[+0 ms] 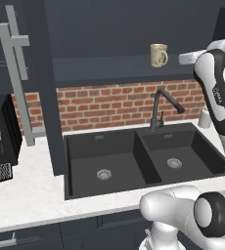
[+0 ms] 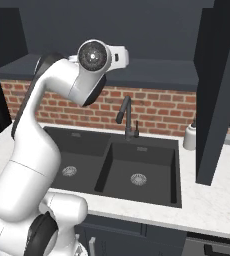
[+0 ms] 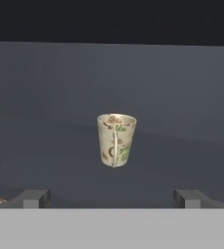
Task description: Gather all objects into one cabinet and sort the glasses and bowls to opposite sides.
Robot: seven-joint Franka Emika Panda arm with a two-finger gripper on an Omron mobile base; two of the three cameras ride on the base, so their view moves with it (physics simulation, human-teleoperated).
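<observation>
1. The cream patterned mug [image 1: 158,54] stands upright on the dark inner shelf [image 1: 109,68] of the open wall cabinet, above the right half of the sink, its handle turned toward the arm.
2. In the hand view the same mug [image 3: 116,140] sits dead centre on the shelf, handle edge facing the camera, well apart from the finger tips.
3. The jaws stand wide open with nothing between them; one dark tip [image 3: 32,198] sits low at the left and the other low at the right, with the gripper [image 3: 111,199] aimed straight at the mug.
4. From the left base view, the white hand reaches toward the shelf from the right, just beside the mug but not touching it.
5. A cabinet door [image 1: 36,78] with a tall silver bar handle [image 1: 16,73] stands swung open on the left.
6. Below, a black double sink [image 1: 144,161] with a dark faucet [image 1: 163,107] is set in the pale bench [image 1: 26,195], backed by red brick.
7. A white soap bottle [image 2: 190,136] stands on the bench just right of the sink.
</observation>
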